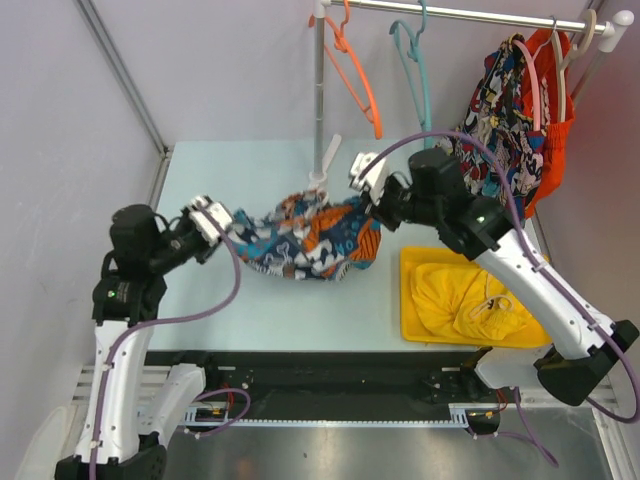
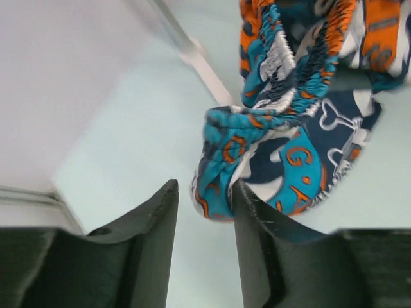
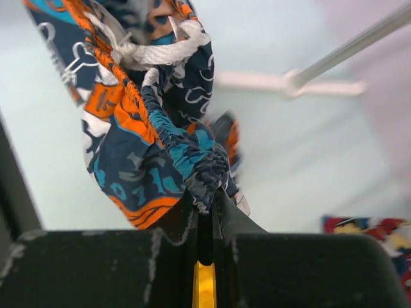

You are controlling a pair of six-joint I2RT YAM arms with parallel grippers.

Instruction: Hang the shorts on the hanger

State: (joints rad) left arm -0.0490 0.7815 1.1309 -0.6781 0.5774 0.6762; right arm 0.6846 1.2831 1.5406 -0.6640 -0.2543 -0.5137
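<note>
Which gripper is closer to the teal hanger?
Right. The right gripper, shut on the shorts, is just below the teal hanger in the top view; the left gripper is at the shorts' opposite end, farther off.

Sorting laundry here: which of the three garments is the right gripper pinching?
The navy-teal-orange shorts, by the waistband; the yellow garment lies apart, the comic-print pair hangs.

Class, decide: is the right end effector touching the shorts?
Touching. The right wrist view shows the right end effector clamped shut on the shorts at the waistband.
</note>
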